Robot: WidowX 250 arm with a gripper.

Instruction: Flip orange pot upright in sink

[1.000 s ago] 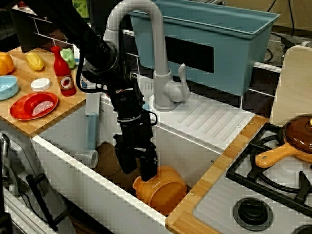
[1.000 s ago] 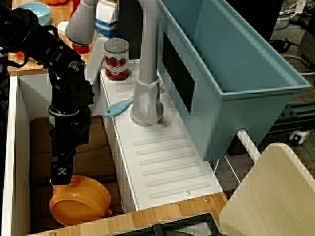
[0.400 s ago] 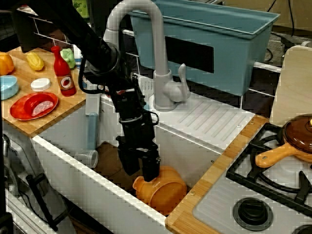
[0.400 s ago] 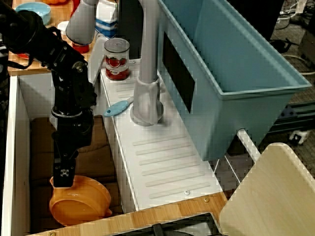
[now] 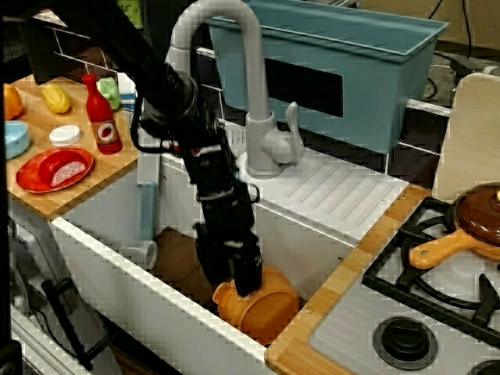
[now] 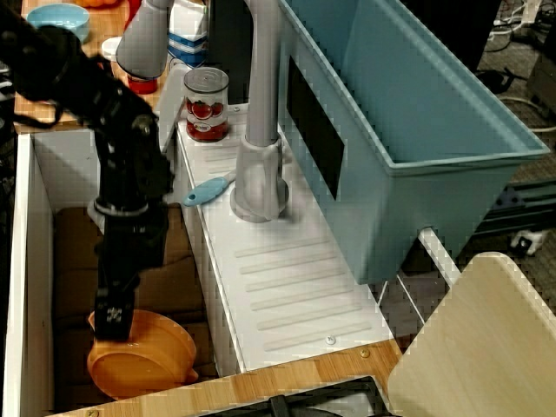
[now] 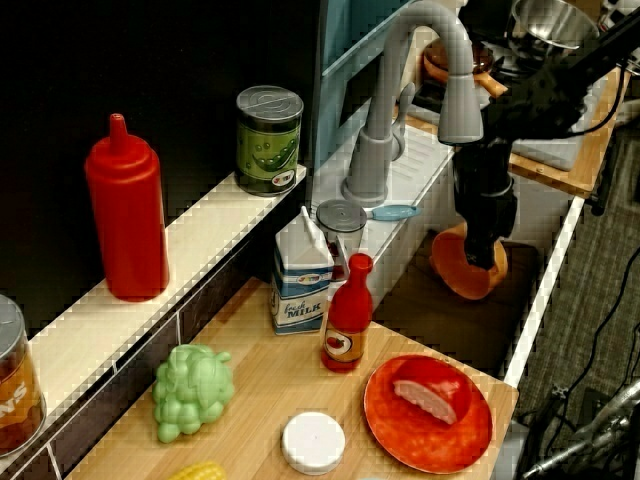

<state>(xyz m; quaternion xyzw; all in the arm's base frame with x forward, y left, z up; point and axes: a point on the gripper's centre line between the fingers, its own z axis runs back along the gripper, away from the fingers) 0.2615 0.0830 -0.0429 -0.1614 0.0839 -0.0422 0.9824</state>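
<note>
One orange pot [image 5: 258, 302] lies tipped in the sink [image 5: 117, 205], near the stove-side wall; the claw [image 5: 244, 283] touches its rim, grip state unclear.

The only print that reads clearly is on the milk carton [image 7: 302, 283], standing on the wooden worktop [image 7: 250, 400] just left of the small red sauce bottle [image 7: 347, 318]: the word "MILK" in dark letters on its front, with a smaller word above it that looks like "fresh". At the near left edge of that same view, a jar [image 7: 17, 385] carries an orange label with pale capital letters, of which only "NS" shows before the picture cuts it off. The labels on the green can [image 7: 268, 140] and the tomato can [image 6: 207, 106] show pictures, with no lettering legible.
</note>
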